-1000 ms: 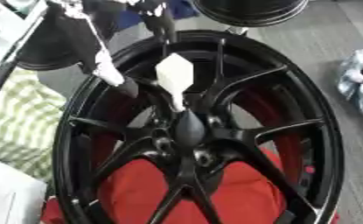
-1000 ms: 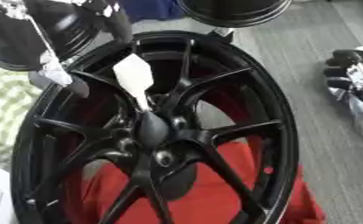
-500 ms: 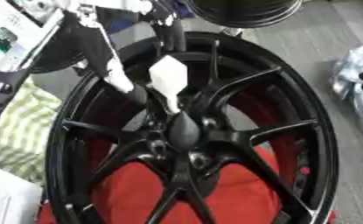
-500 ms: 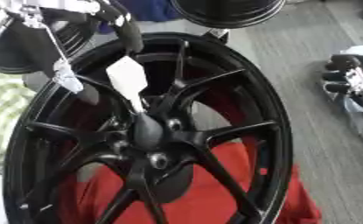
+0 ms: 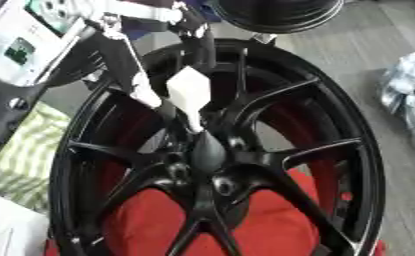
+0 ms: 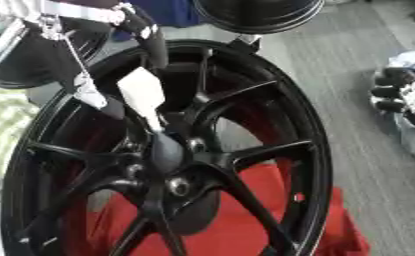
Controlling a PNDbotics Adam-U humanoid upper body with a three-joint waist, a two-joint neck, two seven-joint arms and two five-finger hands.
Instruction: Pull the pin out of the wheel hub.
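A large black wheel hub with many spokes fills both views, lying on a red cloth. A white pin with a broad flat head and a tapered shaft stands tilted, its tip just above the dark centre cap. My left hand reaches in from the upper left. One black finger lies behind the pin's head and a white-tipped one sits at its left side, not yet gripping it. My right hand shows at the right edge, beside the rim and away from the pin.
A second black wheel sits beyond the top of the rim. A device with a small screen is at the upper left, a green checked cloth at the left, white paper at the lower left. Grey floor lies to the right.
The whole picture has shifted a little, so the camera moved. My left hand is moving in toward the white pin, whose tip remains near the centre cap.
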